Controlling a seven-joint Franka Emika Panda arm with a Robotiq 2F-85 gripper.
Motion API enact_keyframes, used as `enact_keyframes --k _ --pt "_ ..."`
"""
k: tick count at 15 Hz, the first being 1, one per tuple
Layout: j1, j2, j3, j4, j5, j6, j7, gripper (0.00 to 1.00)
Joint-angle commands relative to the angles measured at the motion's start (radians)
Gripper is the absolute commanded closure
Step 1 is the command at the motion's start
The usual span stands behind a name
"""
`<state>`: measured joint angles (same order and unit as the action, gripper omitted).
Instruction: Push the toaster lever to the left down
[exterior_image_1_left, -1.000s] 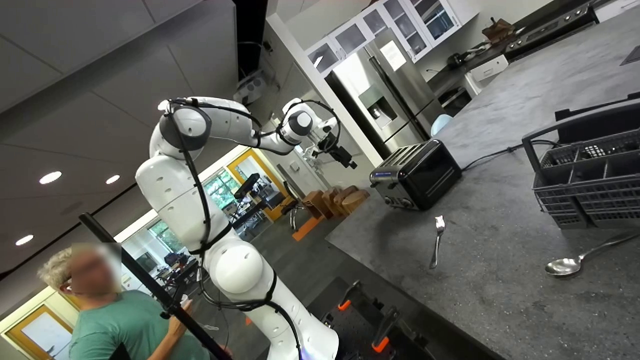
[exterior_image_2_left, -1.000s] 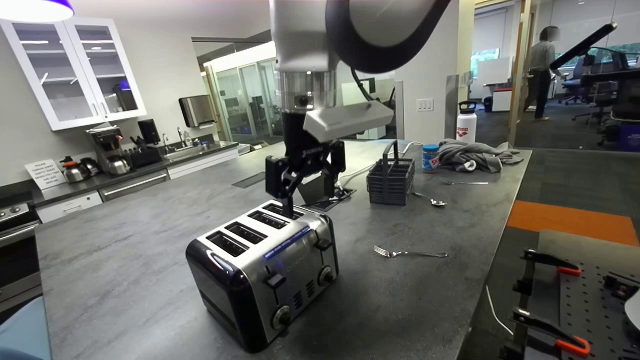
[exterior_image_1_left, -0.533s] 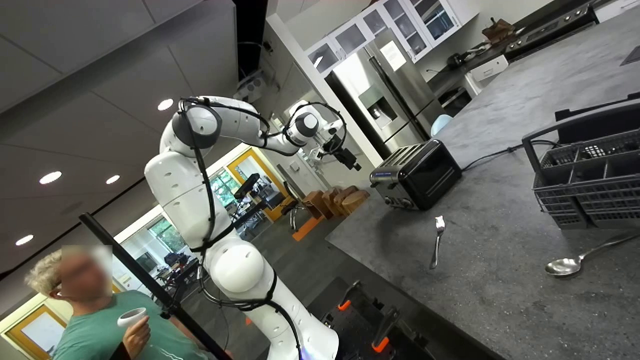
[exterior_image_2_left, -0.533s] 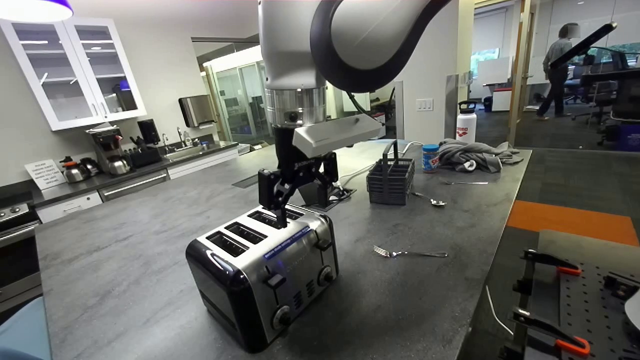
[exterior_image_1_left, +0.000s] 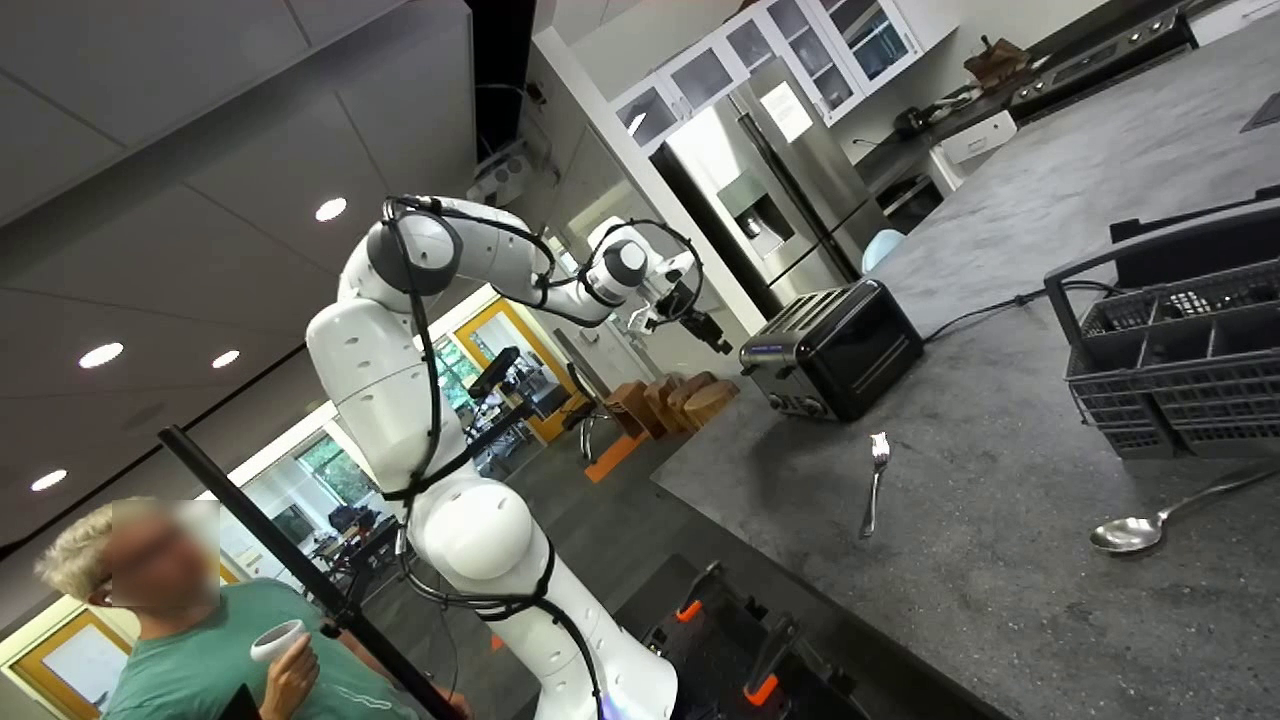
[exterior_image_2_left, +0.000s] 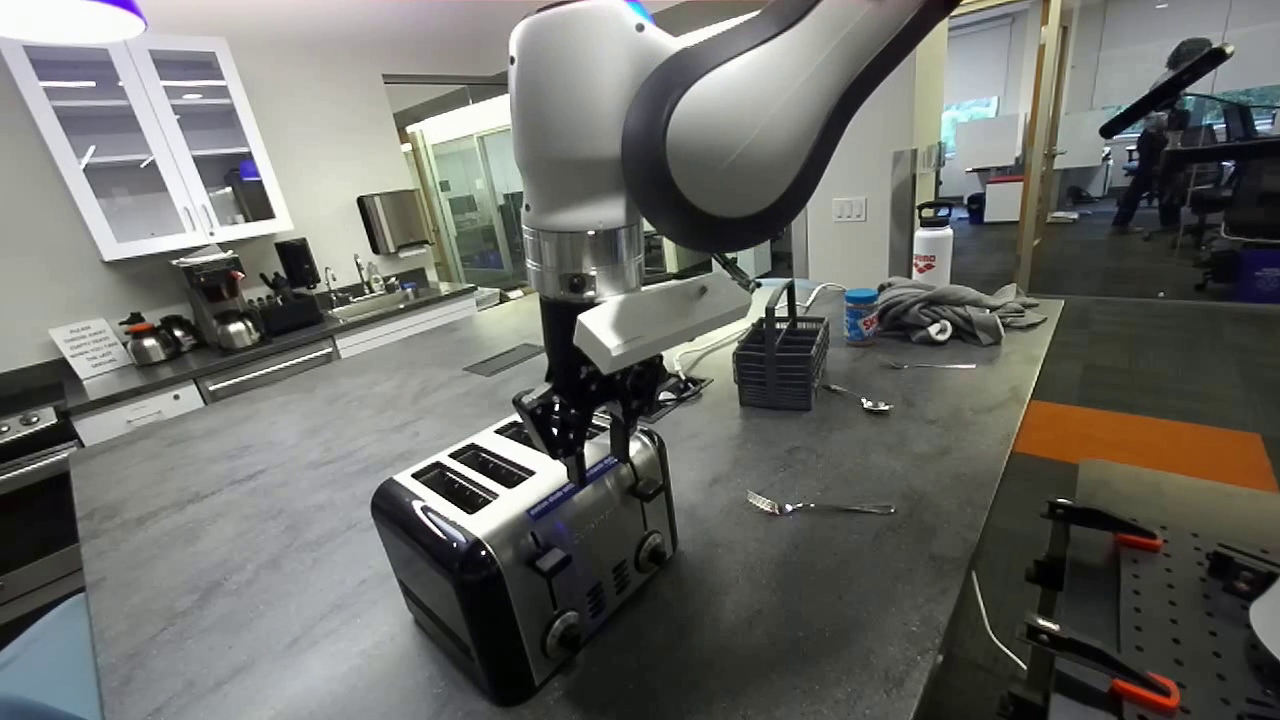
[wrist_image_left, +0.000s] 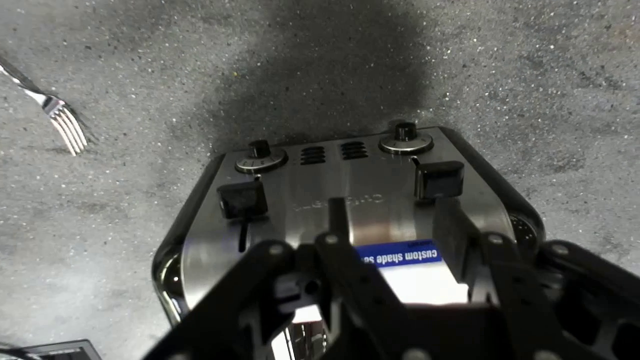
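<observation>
A speckled grey countertop (exterior_image_2_left: 250, 530) spreads beneath and around the toaster (exterior_image_2_left: 515, 535); a white robot arm (exterior_image_2_left: 740, 140) hangs above it. The toaster stands upright on the countertop, four slots on top, brushed steel in front and glossy black ends. It looks rigid, smooth and only moderately heavy, so a sideways shove could make it skid, while pressure straight down should pin it in place. Its black ends seem the natural hold for steadying, though pressing alone will probably do. Over the toaster's front top edge is the black gripper (wrist_image_left: 392, 207), its two fingers (wrist_image_left: 336, 220) parted with nothing held between them; whether either touches the toaster cannot be told. Apart from the toaster, off its right end, lies a fork (wrist_image_left: 55, 106). Smallest, on the toaster's front, are a right lever (exterior_image_2_left: 648, 489) and a left lever (exterior_image_2_left: 551, 561) (left, that is, as one faces that front). The left one is likely the target: a hard tab, probably sprung, best pressed mid-tab from above, since an edge hit might slip off.
</observation>
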<state>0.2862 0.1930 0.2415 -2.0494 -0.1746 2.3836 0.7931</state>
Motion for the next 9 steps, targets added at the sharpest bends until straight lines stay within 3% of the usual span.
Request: enact_keyframes --k 1,4,9 --pt "0.037 0.05 -0.028 0.019 -0.031 0.071 0.027 0.81" --pt "0.066 0.089 -0.048 0.036 -0.057 0.094 0.056 1.0" --pt "0.102 0.14 -0.073 0.076 -0.065 0.106 0.062 1.0"
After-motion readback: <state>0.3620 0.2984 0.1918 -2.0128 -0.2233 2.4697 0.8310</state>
